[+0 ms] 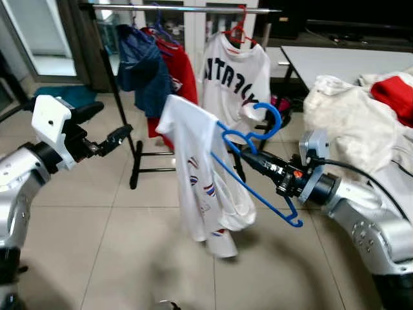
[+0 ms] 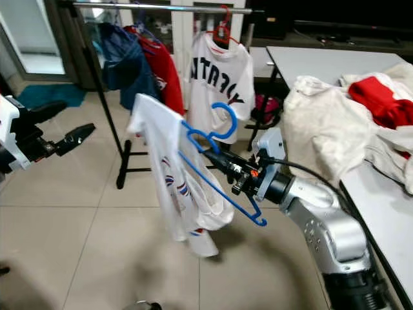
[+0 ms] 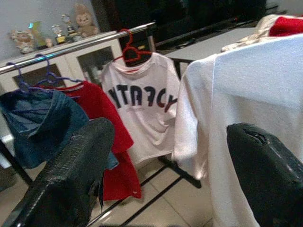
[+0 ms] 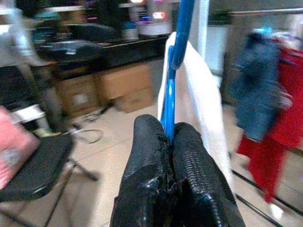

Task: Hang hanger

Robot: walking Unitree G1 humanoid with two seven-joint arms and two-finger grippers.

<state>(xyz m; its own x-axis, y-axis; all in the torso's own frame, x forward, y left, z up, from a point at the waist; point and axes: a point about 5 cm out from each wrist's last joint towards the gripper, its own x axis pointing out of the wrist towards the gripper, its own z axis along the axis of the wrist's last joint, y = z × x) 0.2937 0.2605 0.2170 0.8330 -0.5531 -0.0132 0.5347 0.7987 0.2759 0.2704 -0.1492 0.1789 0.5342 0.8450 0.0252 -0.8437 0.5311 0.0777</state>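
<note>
A blue hanger (image 1: 258, 187) carries a white T-shirt (image 1: 197, 174) with small red and blue marks, draped over one end and hanging low. My right gripper (image 1: 237, 147) is shut on the hanger just below its hook (image 1: 273, 118); in the right wrist view the fingers (image 4: 147, 156) pinch the blue bar (image 4: 169, 109). The hanger is tilted and held in the air in front of the clothes rack's metal rail (image 1: 187, 8). My left gripper (image 1: 106, 124) is open, empty, raised to the left of the shirt; the left wrist view shows its fingers (image 3: 71, 175) spread wide.
On the rail hang a blue denim garment (image 1: 139, 64), a red shirt (image 1: 184, 74) and a white lettered shirt (image 1: 235, 77) on a red hanger (image 1: 239, 29). A table (image 1: 335, 61) at the right holds a heap of white and red clothes (image 1: 358, 116). The floor is tiled.
</note>
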